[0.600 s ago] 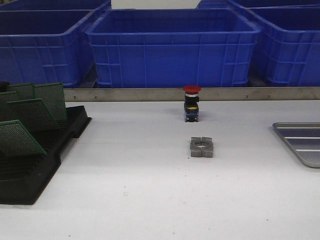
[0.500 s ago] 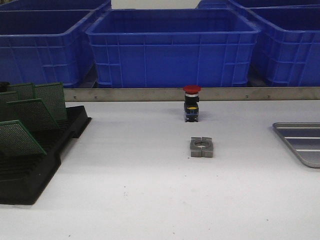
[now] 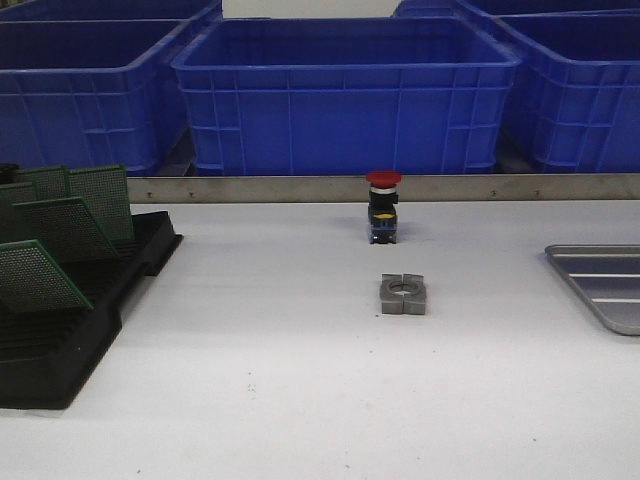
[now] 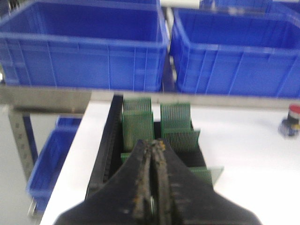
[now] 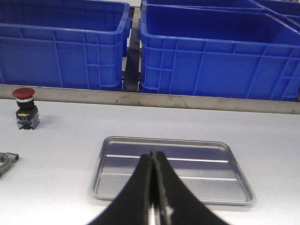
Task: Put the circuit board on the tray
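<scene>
The left hand point(image 4: 153, 149) is pressed together and empty above the black rack point(image 4: 107, 145), where the green boards point(image 3: 68, 228) stand tilted in its slots at the counter's point(image 3: 260, 330) left. The right hand point(image 5: 153, 161), also pressed together, hovers over the grey tray point(image 5: 112, 185) at the counter's right edge.

Blue plastic crates point(image 3: 345, 95) behind white counter point(image 3: 300, 380); red-capped push-button switch point(image 3: 383, 207); grey split metal collar block point(image 3: 403, 294) nearer.

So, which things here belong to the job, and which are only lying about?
For the job:
- circuit boards in the black rack
- tray

Lying about:
- red push button
- grey metal block
- blue crates
</scene>
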{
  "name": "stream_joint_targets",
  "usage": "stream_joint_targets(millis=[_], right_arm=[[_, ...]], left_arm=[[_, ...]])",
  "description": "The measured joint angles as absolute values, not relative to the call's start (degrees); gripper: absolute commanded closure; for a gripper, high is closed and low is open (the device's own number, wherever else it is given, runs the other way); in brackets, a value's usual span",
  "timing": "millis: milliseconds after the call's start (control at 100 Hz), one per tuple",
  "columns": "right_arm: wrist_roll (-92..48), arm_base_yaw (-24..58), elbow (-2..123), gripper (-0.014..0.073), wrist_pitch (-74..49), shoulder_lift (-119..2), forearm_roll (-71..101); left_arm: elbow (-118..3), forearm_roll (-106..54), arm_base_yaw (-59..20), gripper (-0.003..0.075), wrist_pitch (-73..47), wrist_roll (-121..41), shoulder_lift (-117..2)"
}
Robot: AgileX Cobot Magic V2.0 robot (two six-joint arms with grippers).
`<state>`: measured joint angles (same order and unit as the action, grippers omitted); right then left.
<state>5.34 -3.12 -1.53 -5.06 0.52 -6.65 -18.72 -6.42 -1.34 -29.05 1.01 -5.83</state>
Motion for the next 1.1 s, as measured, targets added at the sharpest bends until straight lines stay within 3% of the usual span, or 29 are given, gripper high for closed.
stream_joint_targets(millis=[200,370,470,820,1100], right_arm=[[5.3,-3.1,-1.5,0.0653,-5.1,0.5,-6.7],[5.3,-3.1,-1.5,0.0653,-5.1,0.5,-6.7],[5.3,-3.1,-1.5,0.0653,-5.1,0.5,-6.7],[5.3,-3.1,-1.5,0.0653,-5.1,0.5,-6.7],[5.3,-3.1,-1.5,0.0653,-5.1,0.5,-6.7]], left_arm=[[-26.5,-5.4,-1.3,0.0705,-37.9,1.0,-18.5],[-31.8,-7.6,-1.3,0.0457,-41.6,-7.3,-29.7],[-34.2,-12.9,-1.3,0.0359,-41.2,-19.6,-34.7],[-40.1,-32.1,-1.3,0.0352,-46.0,-74.3,-51.8],[-45.4,-32.2,-3.8,0.0352,-48.7,-91.1,-67.3]])
